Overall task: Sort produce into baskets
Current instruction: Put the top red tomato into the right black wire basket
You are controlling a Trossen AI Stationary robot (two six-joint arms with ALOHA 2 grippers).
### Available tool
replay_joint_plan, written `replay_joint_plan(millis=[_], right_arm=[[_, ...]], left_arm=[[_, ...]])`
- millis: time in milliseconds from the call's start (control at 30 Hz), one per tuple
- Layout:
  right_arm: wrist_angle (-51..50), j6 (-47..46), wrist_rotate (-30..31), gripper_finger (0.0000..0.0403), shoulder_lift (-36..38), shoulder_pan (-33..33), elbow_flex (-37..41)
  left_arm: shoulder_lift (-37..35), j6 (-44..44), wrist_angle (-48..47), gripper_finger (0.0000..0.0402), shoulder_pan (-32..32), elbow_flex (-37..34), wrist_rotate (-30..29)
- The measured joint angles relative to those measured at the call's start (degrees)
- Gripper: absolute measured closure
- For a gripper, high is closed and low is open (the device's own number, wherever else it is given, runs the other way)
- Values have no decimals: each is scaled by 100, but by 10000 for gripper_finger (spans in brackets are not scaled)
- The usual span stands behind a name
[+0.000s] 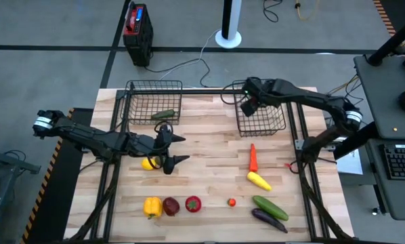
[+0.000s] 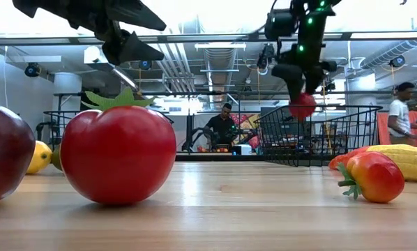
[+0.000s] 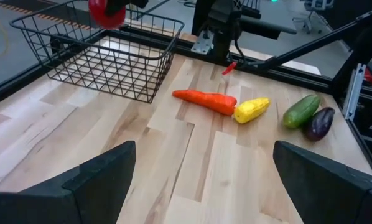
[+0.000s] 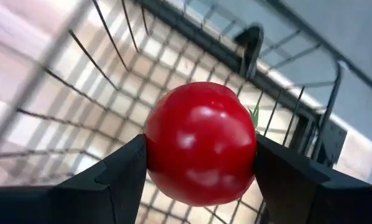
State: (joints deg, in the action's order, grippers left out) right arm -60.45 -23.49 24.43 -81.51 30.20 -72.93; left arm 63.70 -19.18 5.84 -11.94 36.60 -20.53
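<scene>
My right gripper point(image 2: 302, 104) is shut on a red tomato point(image 4: 200, 143) over the right wire basket point(image 1: 260, 116), about level with its rim point(image 2: 320, 110). My left gripper point(image 1: 182, 149) is open and empty above the table's middle left, next to a yellow lemon point(image 1: 149, 163). The left basket point(image 1: 154, 100) holds a green cucumber point(image 1: 163, 114). A carrot point(image 1: 253, 157), a yellow corn-like piece point(image 1: 259, 180), a small tomato point(image 1: 231, 202), a cucumber point(image 1: 269, 206) and an eggplant point(image 1: 269, 219) lie on the table's right half. A yellow pepper point(image 1: 152, 207), a dark red piece point(image 1: 171, 206) and a tomato point(image 1: 193, 203) lie near the front. My right gripper pinches the tomato by two opposite sides point(image 4: 155, 149) between its two fingers point(image 4: 120, 177). The fingers come from above, pointing down. The tomato is lifted clear, over the basket's mesh floor point(image 4: 111, 106), its green stem leaf point(image 4: 255, 116) turned sideways.
A black frame rail point(image 1: 209, 89) runs along the table's far edge, and upright frame legs stand at the left and right sides. A red-and-black box point(image 1: 137, 30) stands on the floor beyond the table. People show in the room behind point(image 2: 222, 129).
</scene>
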Motion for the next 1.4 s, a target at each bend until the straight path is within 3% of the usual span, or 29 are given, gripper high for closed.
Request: replay_joint_plan(millis=[267, 400, 633, 1033, 1400], right_arm=[[-192, 373, -33, 151, -570, 290, 0], [-181, 765, 421, 151, -854, 289, -2], [-181, 986, 456, 151, -1193, 312, -4], [-122, 1070, 442, 147, -1234, 323, -7], [-15, 1160, -18, 118, -1231, 465, -7]], left_arm=[[0, 50, 5, 39, 0, 0, -270], [0, 57, 7, 39, 0, 0, -297], [0, 57, 7, 39, 0, 0, -297], [0, 57, 5, 39, 0, 0, -297], [-2, 59, -47, 39, 0, 0, -297]])
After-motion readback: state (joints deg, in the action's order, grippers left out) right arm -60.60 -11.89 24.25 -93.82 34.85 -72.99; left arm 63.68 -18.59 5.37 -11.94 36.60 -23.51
